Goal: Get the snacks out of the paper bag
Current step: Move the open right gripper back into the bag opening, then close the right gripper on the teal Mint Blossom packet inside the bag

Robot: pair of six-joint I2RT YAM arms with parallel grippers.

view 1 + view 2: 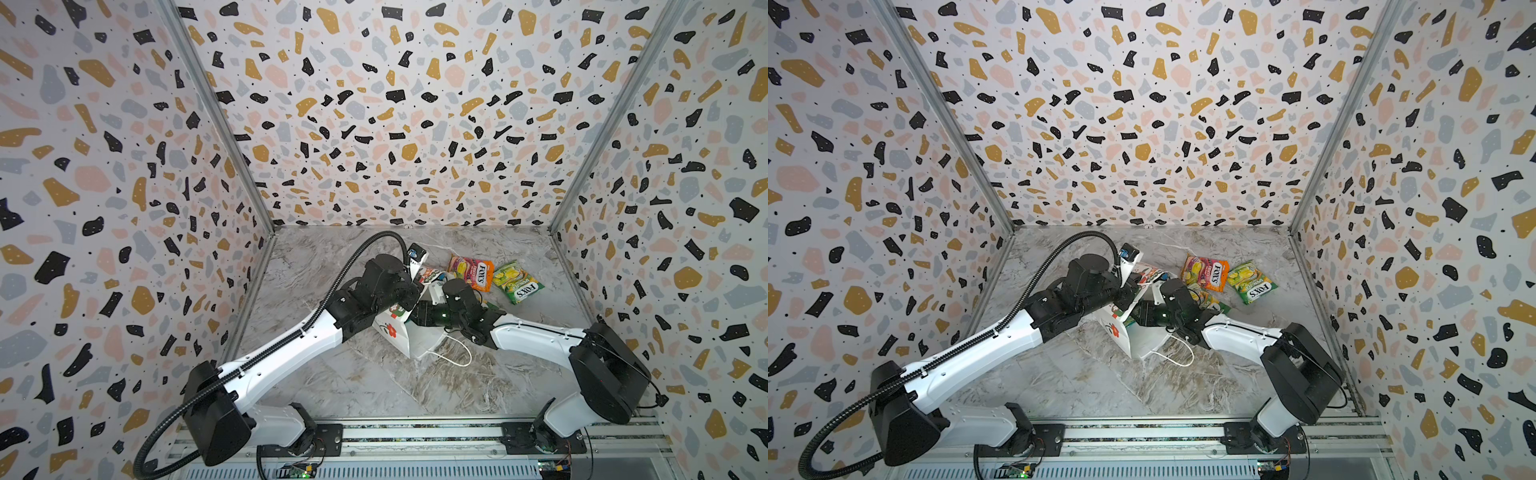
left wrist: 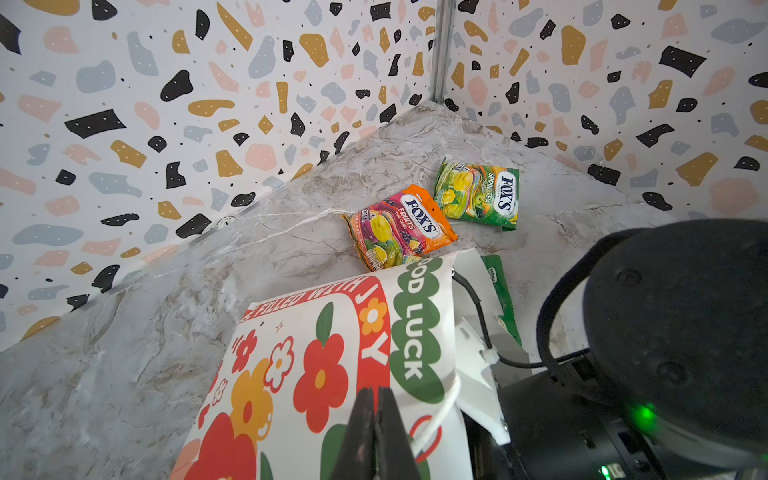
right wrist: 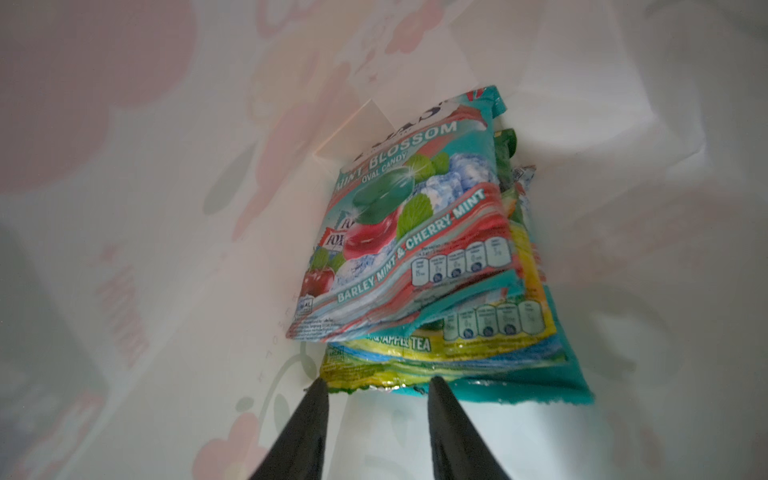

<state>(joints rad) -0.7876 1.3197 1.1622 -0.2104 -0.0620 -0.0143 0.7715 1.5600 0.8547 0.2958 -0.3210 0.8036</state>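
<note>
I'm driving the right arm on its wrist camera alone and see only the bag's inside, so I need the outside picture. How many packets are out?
Observer: Two lie in the open on the table, side by side: an orange packet and a green packet.
Operator: Any others out?
Observer: A second green packet lies just beside the bag, mostly hidden.
Operator: Is anything holding the bag?
Observer: Yes, the left gripper is shut on the bag's printed wall, next to a cord handle.
</note>
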